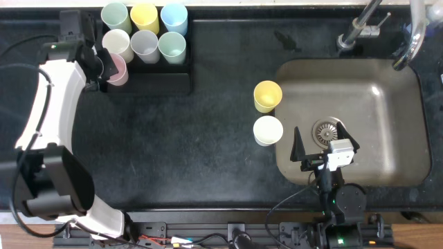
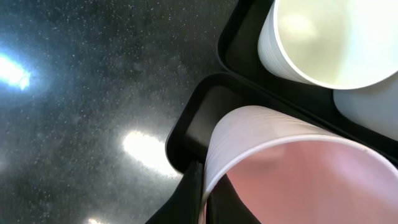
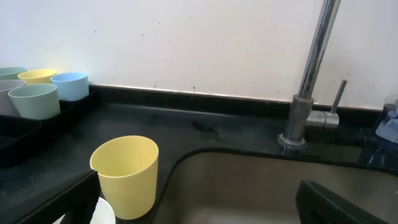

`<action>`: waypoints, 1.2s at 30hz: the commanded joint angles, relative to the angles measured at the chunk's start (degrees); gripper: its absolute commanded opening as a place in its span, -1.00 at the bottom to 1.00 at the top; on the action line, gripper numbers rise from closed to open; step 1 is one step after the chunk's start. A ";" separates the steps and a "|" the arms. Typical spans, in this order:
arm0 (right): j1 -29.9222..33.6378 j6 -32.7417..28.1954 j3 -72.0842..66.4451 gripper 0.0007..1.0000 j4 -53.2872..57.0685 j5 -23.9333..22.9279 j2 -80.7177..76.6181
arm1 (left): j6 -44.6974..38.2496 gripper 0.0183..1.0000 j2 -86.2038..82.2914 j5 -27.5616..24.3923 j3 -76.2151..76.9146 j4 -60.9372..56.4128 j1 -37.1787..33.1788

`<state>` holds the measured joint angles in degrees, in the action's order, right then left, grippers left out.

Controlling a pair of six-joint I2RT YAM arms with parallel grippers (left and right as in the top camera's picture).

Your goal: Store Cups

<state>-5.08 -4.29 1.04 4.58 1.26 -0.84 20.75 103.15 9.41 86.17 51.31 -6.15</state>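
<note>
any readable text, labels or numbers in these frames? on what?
Nothing legible.
Bottle label beside the faucet: some print, too blurred to read.
Pink cup, yellow cup, black tray: plain, no markings visible.

I see a steel sink (image 1: 387, 104) sunk into the dark speckled worktop (image 1: 208, 138) at its right end, a drain (image 1: 325, 131) in its floor, and a chrome tap (image 1: 355, 32) at the back edge
</note>
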 commanded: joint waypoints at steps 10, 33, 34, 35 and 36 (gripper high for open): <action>-0.20 -0.02 -0.79 1.00 -0.26 0.20 0.63 | 0.50 -0.96 4.20 -1.05 -0.44 -2.21 -1.66; -0.20 -0.02 -0.79 0.99 -0.28 0.20 0.63 | 0.70 -0.91 7.13 -1.42 -0.44 -3.74 -1.88; -0.20 -0.02 -0.79 0.99 -0.28 0.20 0.63 | 0.70 -0.88 7.13 -1.42 -0.44 -3.89 -1.88; -0.20 -0.02 -0.79 1.00 -0.28 0.20 0.63 | 0.70 -0.82 7.13 -1.42 -0.44 -3.98 -1.88; -0.20 -0.02 -0.76 1.00 -0.26 0.20 0.63 | 0.70 -0.77 7.13 -1.44 -0.44 -4.13 -1.88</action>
<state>-5.08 -4.27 1.04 4.62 1.26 -0.84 20.93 109.21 8.62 85.73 48.16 -7.66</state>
